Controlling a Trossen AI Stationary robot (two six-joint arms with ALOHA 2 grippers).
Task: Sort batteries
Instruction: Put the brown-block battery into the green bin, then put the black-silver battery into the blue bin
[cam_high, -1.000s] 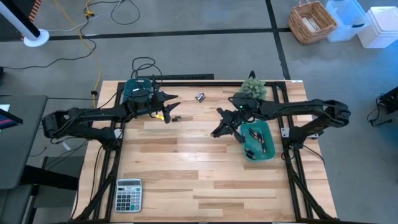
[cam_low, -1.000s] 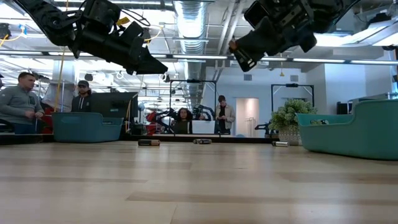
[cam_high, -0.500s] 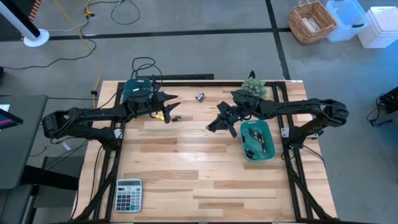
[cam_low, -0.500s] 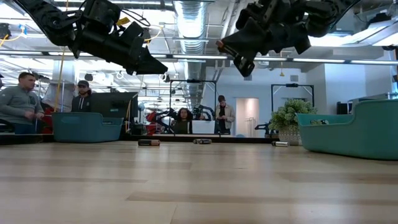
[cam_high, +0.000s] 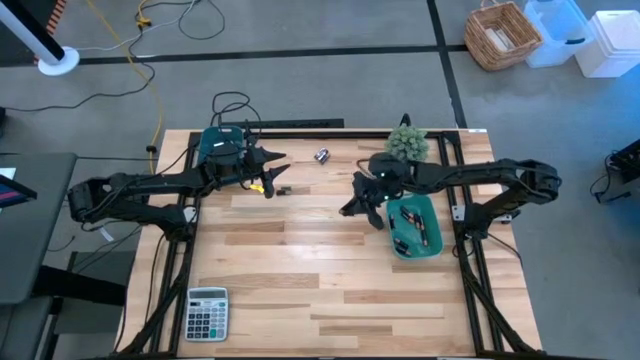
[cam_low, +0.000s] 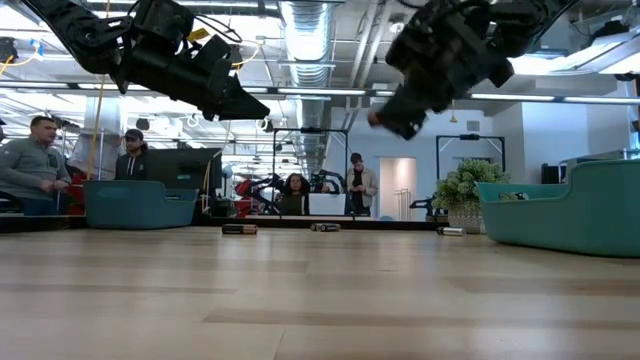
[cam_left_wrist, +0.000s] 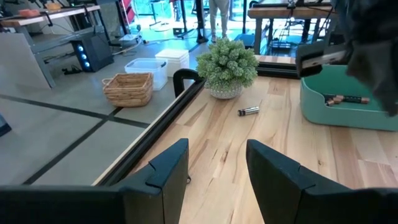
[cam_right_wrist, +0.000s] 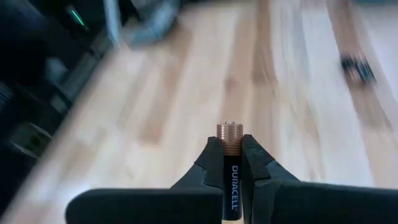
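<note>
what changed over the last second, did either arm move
The right gripper, fingers shut on a black and copper battery, swung out over the wooden table and then came back toward the teal plastic bin on the right, turning as it went. The left gripper kept its place above the dark battery lying near it, fingers apart. The loose batteries, both bins and the grey calculator stayed put.

Wide bare wood across the middle and near half of the table (cam_high: 300, 270), open to passage. Blocked at the near left corner by a calculator (cam_high: 207, 312). Along the far edge: a teal bin (cam_high: 221, 143) at left, a potted plant (cam_high: 407, 141) at right, loose batteries (cam_high: 322, 155) between. At right, a teal tray (cam_high: 433, 240). Both arms raised above the far half, well clear of the wood.
</note>
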